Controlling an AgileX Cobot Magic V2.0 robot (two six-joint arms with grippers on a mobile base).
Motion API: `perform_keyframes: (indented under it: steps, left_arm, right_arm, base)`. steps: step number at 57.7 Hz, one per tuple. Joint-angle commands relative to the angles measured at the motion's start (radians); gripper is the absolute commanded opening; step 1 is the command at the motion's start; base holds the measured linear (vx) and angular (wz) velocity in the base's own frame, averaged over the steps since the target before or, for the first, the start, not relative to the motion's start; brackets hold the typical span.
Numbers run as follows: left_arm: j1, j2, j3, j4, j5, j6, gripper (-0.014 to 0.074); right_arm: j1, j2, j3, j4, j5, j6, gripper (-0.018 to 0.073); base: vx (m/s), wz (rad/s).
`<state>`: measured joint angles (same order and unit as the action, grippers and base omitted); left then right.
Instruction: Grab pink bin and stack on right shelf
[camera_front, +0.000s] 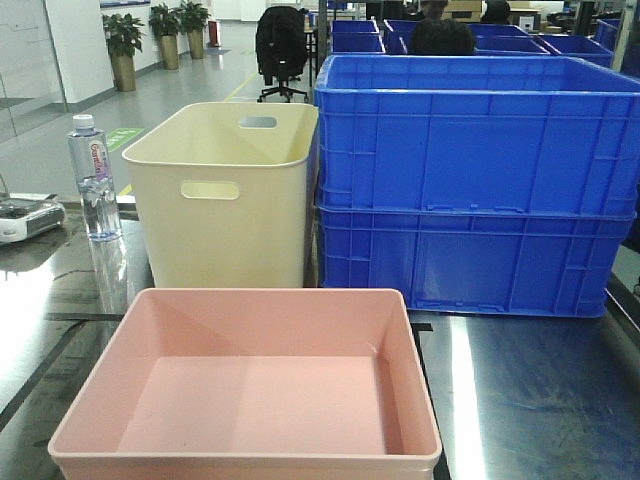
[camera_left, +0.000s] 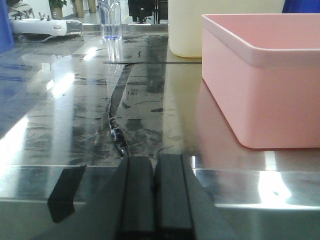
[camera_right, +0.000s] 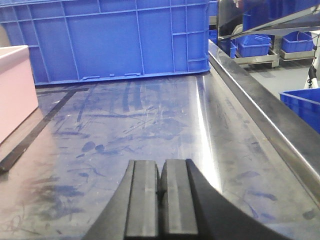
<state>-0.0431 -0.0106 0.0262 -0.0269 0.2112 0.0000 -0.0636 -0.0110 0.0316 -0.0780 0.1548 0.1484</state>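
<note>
I am watching one pink bin (camera_front: 250, 385) sitting empty on the steel table (camera_front: 530, 390), at the near edge and left of centre, well apart from the right side where the task wants it. No shelf is showing that I could name; on the far right I am seeing two blue crates (camera_front: 480, 185) stacked one on the other.

I am holding both arms low over the table. The left gripper (camera_left: 154, 192) is sitting with its fingers pressed together and gripping nothing, the bin just to its right. The right gripper (camera_right: 161, 192) is likewise closed and empty, the bin's wall at its far left.

As I am judging it, the grab is the step in hand: the fingers need spreading before closing on the bin's rim.

Counting the rest: one cream tub (camera_front: 225, 195) and one water bottle (camera_front: 93, 178).
</note>
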Motion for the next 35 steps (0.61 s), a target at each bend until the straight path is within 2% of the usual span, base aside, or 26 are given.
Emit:
perform_keyframes:
  steps: [1,35]
  left_arm:
    - [0.000,-0.003,0.012,-0.005,-0.084,-0.010,-0.0008]
    - [0.000,-0.003,0.012,-0.005,-0.084,-0.010,-0.0008]
  right_arm:
    - [-0.007,-0.003,0.000,-0.001,-0.083,-0.007,-0.0012]
    - [-0.007,-0.003,0.000,-0.001,-0.080,-0.007,-0.0012]
  base:
    - [0.00,0.00]
    - [0.00,0.00]
